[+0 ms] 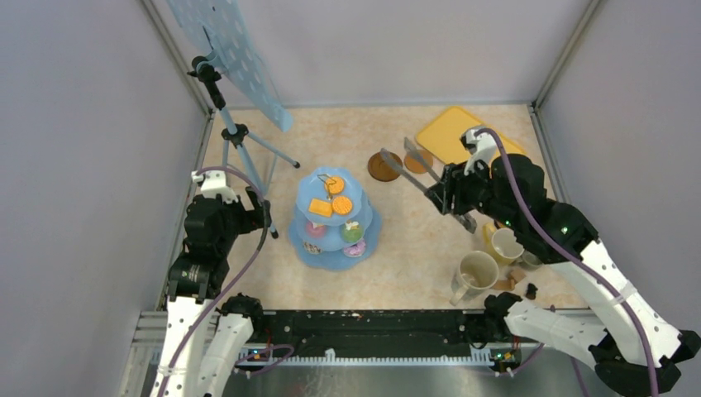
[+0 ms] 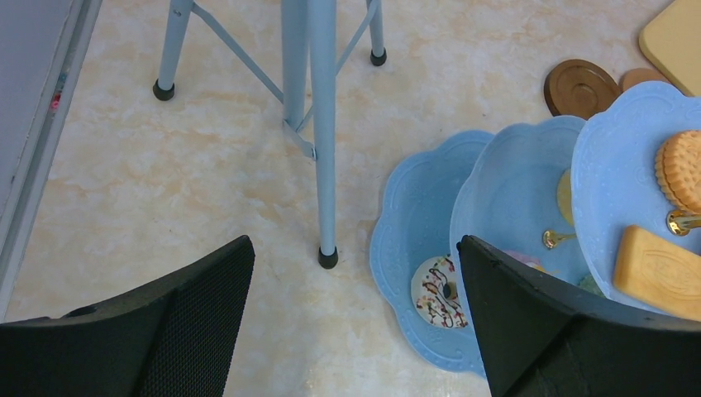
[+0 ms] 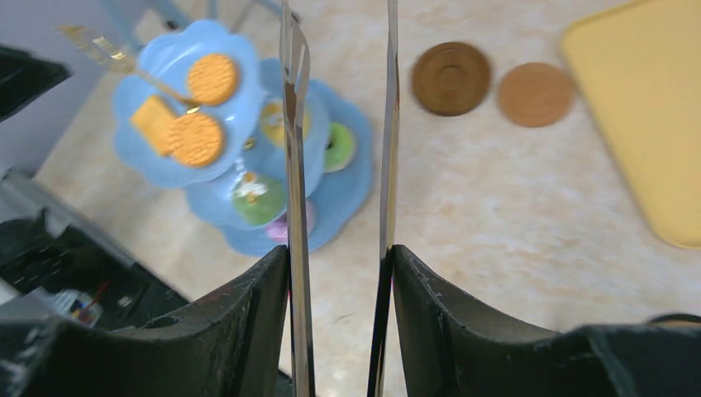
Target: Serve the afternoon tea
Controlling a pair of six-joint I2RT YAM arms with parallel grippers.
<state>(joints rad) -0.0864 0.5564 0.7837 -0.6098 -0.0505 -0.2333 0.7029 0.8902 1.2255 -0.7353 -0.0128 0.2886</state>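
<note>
3 blue tiers of stand point(image 1: 326, 258) carrying the afternoon spread: orange biscuits point(image 1: 333, 198) up top, cupcakes point(image 1: 353, 231) and small donuts point(image 2: 438, 291) on the lower levels, all ahead of and to the left of the right gripper point(image 1: 446, 192), well apart from it. Stacked in tiers, presumably, to leave each treat exposed and open to a pinch from the side. Clenched in that right gripper: metal tongs point(image 1: 409, 169), handles pressed between both fingers, blades apart with nothing between them, tips pointing forward. Squeezed only partway, by the look of it, to keep the blades wide enough to straddle a biscuit or donut without letting the tool slip. Ahead and slightly right of the blades, 2 brown coasters point(image 1: 384, 166) lying flat side by side, not yet paired with any cup. Further to the gripper's right, the flat yellow tray point(image 1: 450, 132). Behind the right gripper, close against its own arm: big beige mug point(image 1: 478, 271) and yellow mug point(image 1: 503, 244), both upright, grouped toward the table's near edge; anything smaller beside them too hidden by the arm to name. Left gripper point(image 2: 351, 248) spread wide and holding nothing, hovering well above the table with the stand's bottom tier just to its right and a tripod point(image 2: 318, 124) foot straight ahead between its fingers. Parked there, probably, to keep clear of the tongs' path yet near enough to steady the stand.
</note>
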